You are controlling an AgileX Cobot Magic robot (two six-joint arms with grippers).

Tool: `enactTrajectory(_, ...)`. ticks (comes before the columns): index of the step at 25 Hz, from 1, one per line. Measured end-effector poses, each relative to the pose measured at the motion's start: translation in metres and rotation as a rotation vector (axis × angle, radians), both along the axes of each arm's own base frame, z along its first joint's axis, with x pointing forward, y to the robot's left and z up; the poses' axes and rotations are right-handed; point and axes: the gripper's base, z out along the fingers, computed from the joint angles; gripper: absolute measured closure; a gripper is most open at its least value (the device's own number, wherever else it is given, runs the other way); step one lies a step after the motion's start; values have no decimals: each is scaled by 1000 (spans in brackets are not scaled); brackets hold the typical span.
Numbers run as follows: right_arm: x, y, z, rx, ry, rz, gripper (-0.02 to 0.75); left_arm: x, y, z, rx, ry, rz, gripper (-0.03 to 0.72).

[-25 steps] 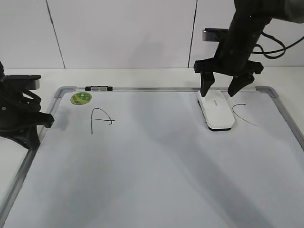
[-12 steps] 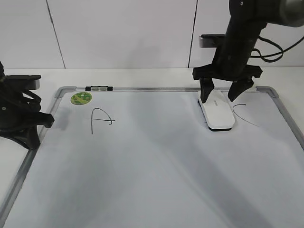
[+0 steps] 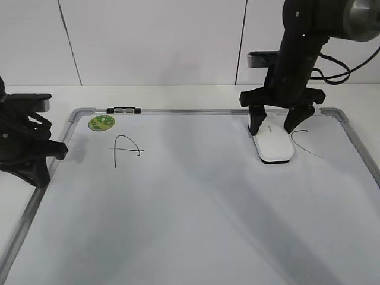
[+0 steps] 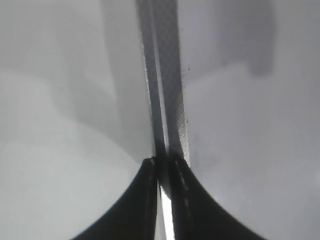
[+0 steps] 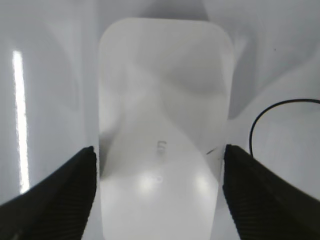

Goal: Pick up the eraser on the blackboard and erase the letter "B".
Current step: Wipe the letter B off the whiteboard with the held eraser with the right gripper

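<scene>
The white eraser (image 3: 275, 148) lies on the blackboard (image 3: 196, 202) near its far right, and fills the right wrist view (image 5: 165, 95). My right gripper (image 3: 272, 130) is open and straddles the eraser's far end, one finger on each side (image 5: 159, 148), with small gaps to the eraser. A hand-drawn "A" (image 3: 126, 151) is at the left and a "C" (image 3: 301, 141) just right of the eraser (image 5: 260, 120). No letter "B" shows. My left gripper (image 3: 37, 173) is shut over the board's left frame (image 4: 162, 161).
A round green magnet (image 3: 101, 123) and a small black-and-white clip (image 3: 123, 110) sit at the board's far left edge. The silver frame (image 4: 167, 75) runs round the board. A white wall stands behind the table.
My right gripper has come down over the eraser, so its open fingers now flank the eraser's far end. The left arm has not moved.
</scene>
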Motion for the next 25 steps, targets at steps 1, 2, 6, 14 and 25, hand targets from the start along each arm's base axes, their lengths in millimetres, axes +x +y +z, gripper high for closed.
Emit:
enactTrajectory(1, 0, 0, 0, 0, 0, 0, 134, 0, 0, 0, 0, 0, 0, 651)
enactTrajectory(2, 0, 0, 0, 0, 0, 0, 134, 0, 0, 0, 0, 0, 0, 651)
enactTrajectory(6, 0, 0, 0, 0, 0, 0, 134, 0, 0, 0, 0, 0, 0, 651)
enactTrajectory(14, 2, 1, -15, -8, 29, 0, 134, 0, 0, 0, 0, 0, 0, 651)
enactTrajectory(25, 3, 1, -21, -7, 43, -7, 178, 0, 0, 0, 0, 0, 0, 651)
